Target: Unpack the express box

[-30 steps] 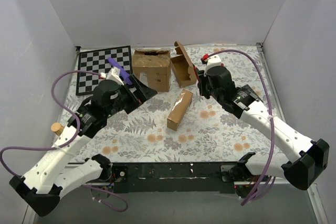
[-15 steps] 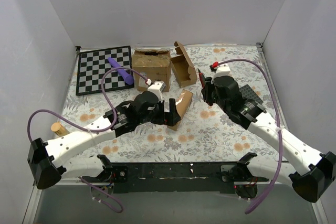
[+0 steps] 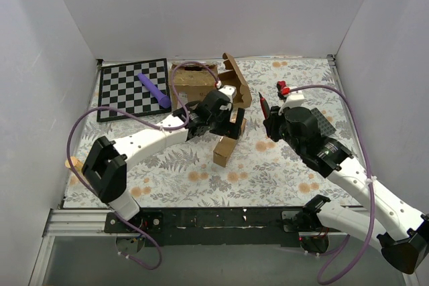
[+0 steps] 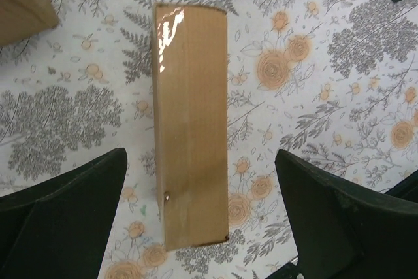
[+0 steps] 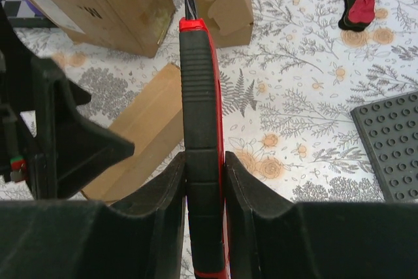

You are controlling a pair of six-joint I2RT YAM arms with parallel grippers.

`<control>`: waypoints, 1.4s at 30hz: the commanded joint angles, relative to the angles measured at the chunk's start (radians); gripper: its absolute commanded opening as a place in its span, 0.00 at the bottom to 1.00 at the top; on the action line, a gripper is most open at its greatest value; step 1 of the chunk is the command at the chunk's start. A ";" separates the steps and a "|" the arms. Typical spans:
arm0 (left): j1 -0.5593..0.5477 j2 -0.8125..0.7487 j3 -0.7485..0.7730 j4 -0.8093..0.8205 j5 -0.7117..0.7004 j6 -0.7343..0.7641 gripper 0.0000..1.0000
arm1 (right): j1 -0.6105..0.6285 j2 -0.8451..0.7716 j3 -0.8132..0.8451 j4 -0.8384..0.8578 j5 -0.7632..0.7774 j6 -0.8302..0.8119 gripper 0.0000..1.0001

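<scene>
The express box (image 3: 224, 149) is a long, narrow, plain brown, taped box lying on the floral cloth; it also shows in the left wrist view (image 4: 191, 129) and the right wrist view (image 5: 147, 125). My left gripper (image 3: 231, 124) hovers over its far end, open and empty (image 4: 202, 227), with one black finger (image 4: 65, 207) on each side of the box, not touching it. My right gripper (image 3: 271, 124) is to the right of the box, shut (image 5: 206, 181) on a red and black utility knife (image 5: 199, 89). The knife's blade points toward the far boxes.
A large brown carton (image 3: 194, 88) and a small open-lidded mailer (image 3: 234, 88) stand just behind the express box. A chessboard (image 3: 127, 88) with a purple item (image 3: 154, 90) lies far left. A grey studded plate (image 5: 392, 142) and a red-black object (image 5: 359, 4) lie to the right.
My left arm has swung from the left side across to above the express box, gripper open. My right arm has drawn back toward the near right, still holding the knife.
</scene>
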 commanded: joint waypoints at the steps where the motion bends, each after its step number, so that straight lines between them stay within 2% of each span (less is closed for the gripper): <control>1: 0.003 0.069 0.139 -0.059 0.051 0.073 0.98 | 0.001 -0.029 -0.006 0.048 -0.011 -0.005 0.01; 6: 0.032 0.175 0.211 -0.111 0.061 0.102 0.98 | -0.001 -0.038 0.003 0.048 -0.022 -0.011 0.01; 8: 0.048 0.209 0.231 -0.123 0.119 0.096 0.98 | -0.002 -0.045 0.005 0.045 -0.022 -0.016 0.01; 19: 0.053 0.269 0.247 -0.160 0.164 0.134 0.97 | -0.001 -0.091 0.005 0.008 -0.072 -0.092 0.01; 26: 0.052 0.307 0.251 -0.202 0.170 0.148 0.78 | -0.002 -0.091 0.060 -0.048 -0.167 -0.187 0.01; 27: 0.052 0.308 0.251 -0.203 0.167 0.143 0.72 | -0.001 -0.089 0.069 -0.055 -0.181 -0.198 0.01; 29: 0.053 0.315 0.251 -0.209 0.137 0.125 0.65 | 0.001 -0.084 0.083 -0.075 -0.225 -0.227 0.01; 33: 0.053 0.307 0.248 -0.225 0.043 0.077 0.40 | 0.022 -0.071 0.148 -0.125 -0.316 -0.292 0.01; 34: 0.053 0.304 0.245 -0.238 0.028 0.062 0.27 | 0.033 -0.066 0.165 -0.159 -0.327 -0.301 0.01; 35: 0.052 0.299 0.247 -0.246 -0.010 0.050 0.23 | 0.057 -0.051 0.179 -0.177 -0.336 -0.306 0.01; 42: 0.055 0.258 0.216 -0.327 -0.118 -0.090 0.08 | 0.194 0.032 0.307 -0.349 -0.262 -0.376 0.01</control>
